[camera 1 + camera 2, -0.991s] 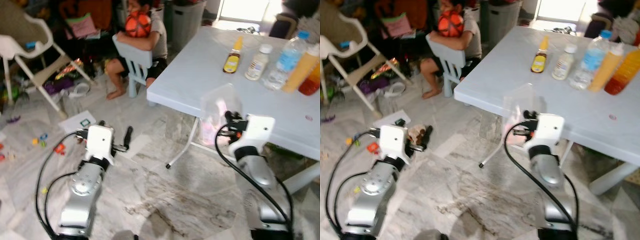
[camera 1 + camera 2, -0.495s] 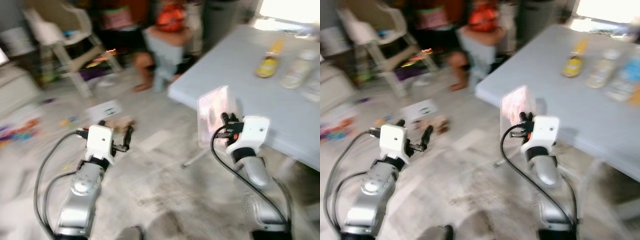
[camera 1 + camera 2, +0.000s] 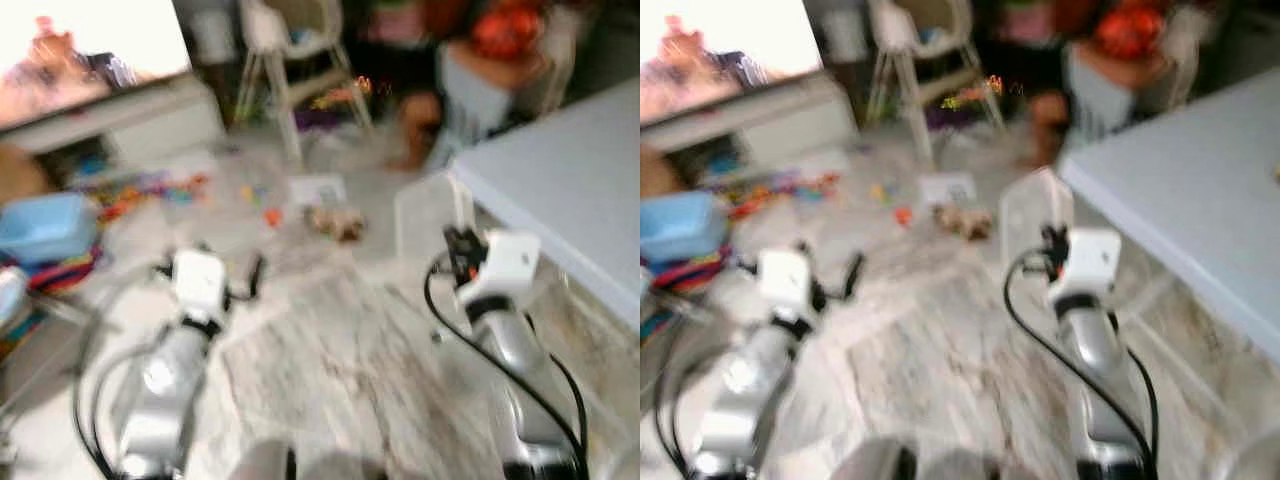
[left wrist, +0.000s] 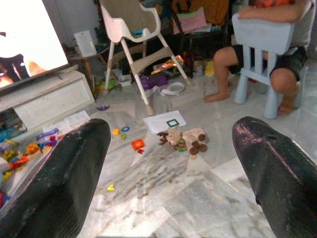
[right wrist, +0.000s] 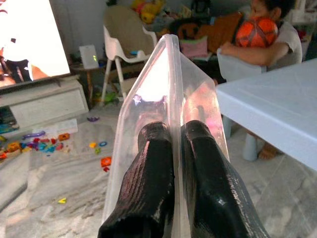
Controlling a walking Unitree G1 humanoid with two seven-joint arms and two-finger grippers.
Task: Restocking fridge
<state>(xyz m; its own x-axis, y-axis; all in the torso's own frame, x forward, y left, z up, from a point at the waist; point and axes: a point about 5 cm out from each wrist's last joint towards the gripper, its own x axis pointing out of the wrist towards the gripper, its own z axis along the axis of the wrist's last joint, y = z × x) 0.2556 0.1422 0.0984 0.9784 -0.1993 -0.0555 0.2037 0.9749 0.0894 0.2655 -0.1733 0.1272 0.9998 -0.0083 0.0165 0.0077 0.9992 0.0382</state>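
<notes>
Head views, blurred: clear plastic bag held upright by right claw, beside tabletop. Left wrist: left claw spread wide, nothing held. Right wrist: bag pinched between fingers. Carrying step judged; fridge to be found next.

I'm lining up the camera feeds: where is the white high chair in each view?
Left eye view: white high chair at top, left of centre.
Right eye view: high chair at top, left of centre.
Left wrist view: high chair across the toy-strewn floor.
Right wrist view: high chair far back.
Shared landmark: bright TV screen beside it.
</notes>
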